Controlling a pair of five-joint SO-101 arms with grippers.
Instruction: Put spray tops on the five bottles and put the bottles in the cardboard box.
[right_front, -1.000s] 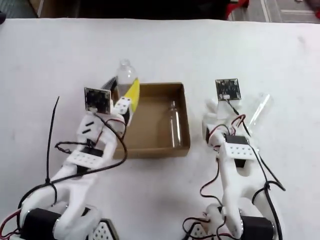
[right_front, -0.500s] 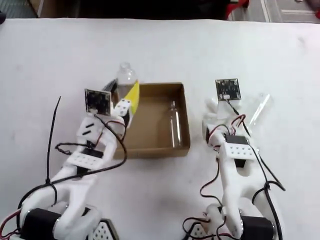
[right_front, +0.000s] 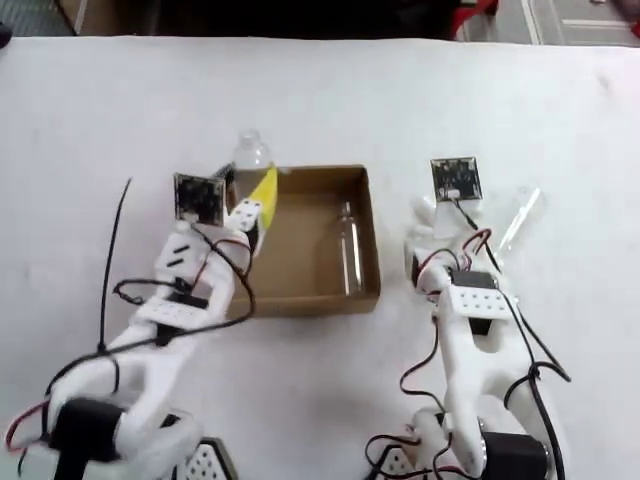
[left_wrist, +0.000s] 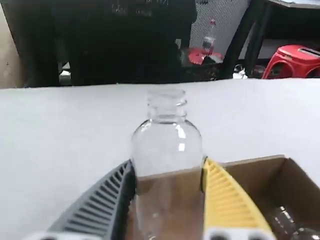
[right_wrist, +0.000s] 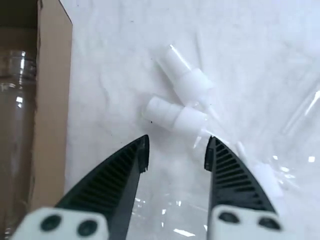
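Observation:
A clear bottle (left_wrist: 167, 145) with no top stands upright at the far left corner of the cardboard box (right_front: 372, 240). My left gripper (left_wrist: 167, 167) is shut on this bottle (right_front: 252, 155), grey finger on one side and yellow finger on the other. A second clear bottle (right_front: 348, 245) lies inside the box along its right wall. Right of the box, my right gripper (right_wrist: 176, 152) hangs open just above the table. Two white spray tops (right_wrist: 186, 75) (right_wrist: 175, 116) lie side by side just beyond its fingertips.
Clear crumpled plastic (right_wrist: 300, 115) lies on the white table (right_front: 420, 90) beside the spray tops, seen also as clear plastic (right_front: 520, 215) right of the right arm (right_front: 465, 300). The brown box wall (right_wrist: 50, 100) stands close to the right gripper.
My left arm has shifted slightly with the bottle, which now sits a little lower at the box corner. The right arm has not moved.

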